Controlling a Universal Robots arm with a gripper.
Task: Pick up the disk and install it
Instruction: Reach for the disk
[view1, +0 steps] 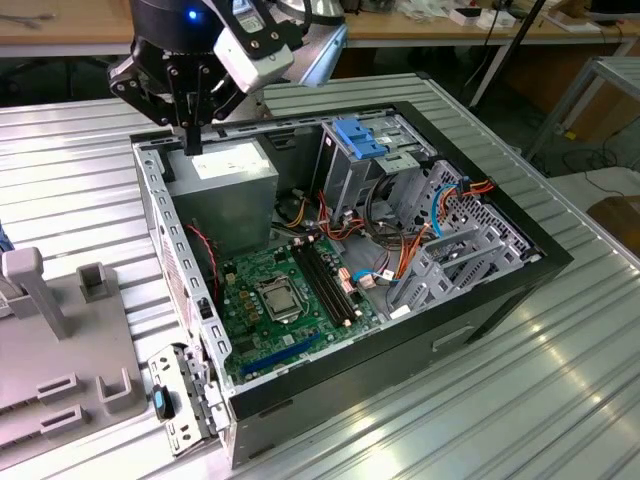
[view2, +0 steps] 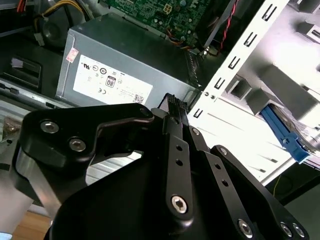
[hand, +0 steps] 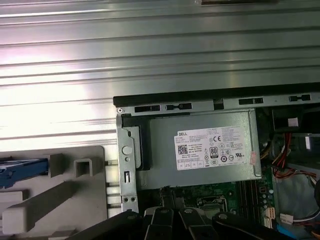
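Your claw (view1: 192, 142), clenched on nothing, hangs over the power supply (view1: 225, 185) in the computer case (view1: 540, 250); the disk (hand: 22, 170) sits in the grey fixture (hand: 60, 200) on the table (view1: 80, 150) beside it, so pickup looks unstarted and calls for opening first.

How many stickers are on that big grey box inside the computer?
2. A big white label fills the middle of the top of the grey box; a small pinkish sticker sits at one corner. Hidden sides may carry more.
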